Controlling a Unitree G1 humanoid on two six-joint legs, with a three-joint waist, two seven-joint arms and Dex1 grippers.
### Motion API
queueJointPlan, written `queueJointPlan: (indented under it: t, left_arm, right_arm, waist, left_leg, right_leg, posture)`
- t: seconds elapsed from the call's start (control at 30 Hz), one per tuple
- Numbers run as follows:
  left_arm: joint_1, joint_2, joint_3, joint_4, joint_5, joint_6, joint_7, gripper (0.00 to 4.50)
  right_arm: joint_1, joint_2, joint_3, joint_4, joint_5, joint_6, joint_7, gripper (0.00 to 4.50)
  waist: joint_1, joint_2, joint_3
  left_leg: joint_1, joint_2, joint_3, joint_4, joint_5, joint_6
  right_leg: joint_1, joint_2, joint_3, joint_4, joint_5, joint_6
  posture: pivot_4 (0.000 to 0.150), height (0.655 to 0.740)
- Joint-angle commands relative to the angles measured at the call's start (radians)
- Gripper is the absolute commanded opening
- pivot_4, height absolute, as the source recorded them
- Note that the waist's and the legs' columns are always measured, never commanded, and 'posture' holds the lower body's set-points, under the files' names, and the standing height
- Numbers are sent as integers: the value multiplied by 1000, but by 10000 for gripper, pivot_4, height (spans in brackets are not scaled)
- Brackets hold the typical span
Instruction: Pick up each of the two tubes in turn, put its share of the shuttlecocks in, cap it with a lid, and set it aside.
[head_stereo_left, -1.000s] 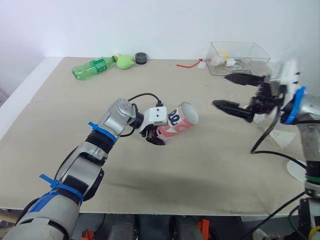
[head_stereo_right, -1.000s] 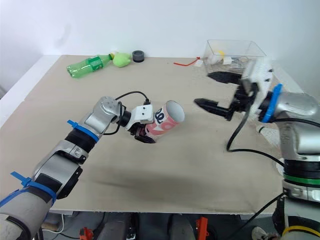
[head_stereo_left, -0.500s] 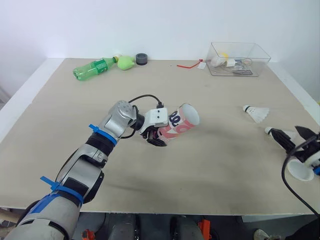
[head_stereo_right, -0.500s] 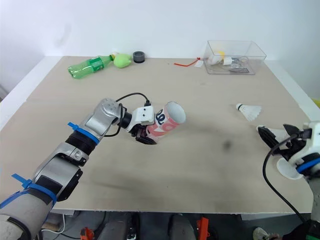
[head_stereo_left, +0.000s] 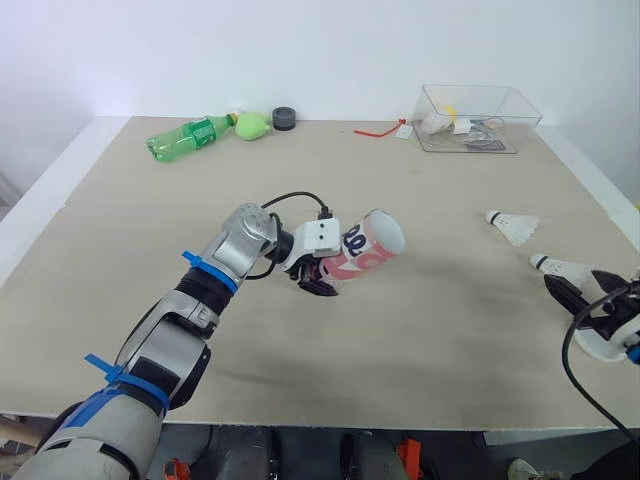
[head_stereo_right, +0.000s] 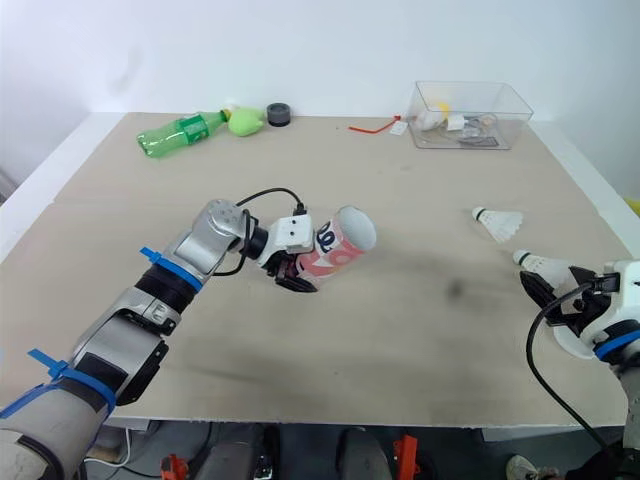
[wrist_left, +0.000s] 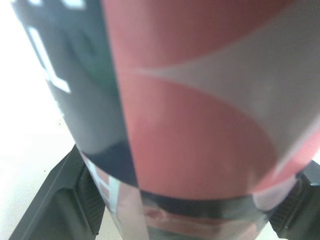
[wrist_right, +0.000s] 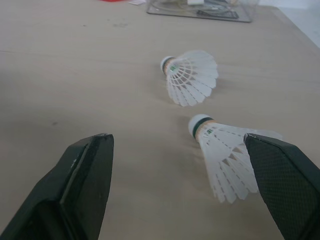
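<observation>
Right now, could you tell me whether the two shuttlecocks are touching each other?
Apart. The right wrist view shows a strip of bare table between the far shuttlecock and the near shuttlecock.

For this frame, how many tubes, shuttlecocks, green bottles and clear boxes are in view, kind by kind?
Tube: 1
Shuttlecocks: 2, far shuttlecock and near shuttlecock
Green bottle: 1
Clear box: 1
Total: 5

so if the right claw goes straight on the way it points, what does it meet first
Most likely the nearer shuttlecock, lying just inside one finger of the open right claw. The middle of the gap points at bare table, with the second shuttlecock beyond; depth is hard to judge.
</observation>
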Motion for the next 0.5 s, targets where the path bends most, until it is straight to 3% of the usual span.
queueJointPlan:
  t: [0.03,0.5]
  left_arm:
    - [6,-9,-9,-40,-14,7,-10,36535]
    - [15,-7,-8,-57,-15,20,-5,36535]
  right_arm:
    - [-19,-22,-20,3,0,-22,-11,44552]
    - [-96,-17,23,94,-11,2,-36,44552]
  waist:
    - [0,0,0]
    - [-1,0,0]
  left_leg:
    - [0,0,0,0,0,0]
    - [0,0,0,0,0,0]
  right_leg:
    - [0,0,0,0,0,0]
    - [0,0,0,0,2,-3]
  posture:
    - [1500,7400]
    - [1500,7400]
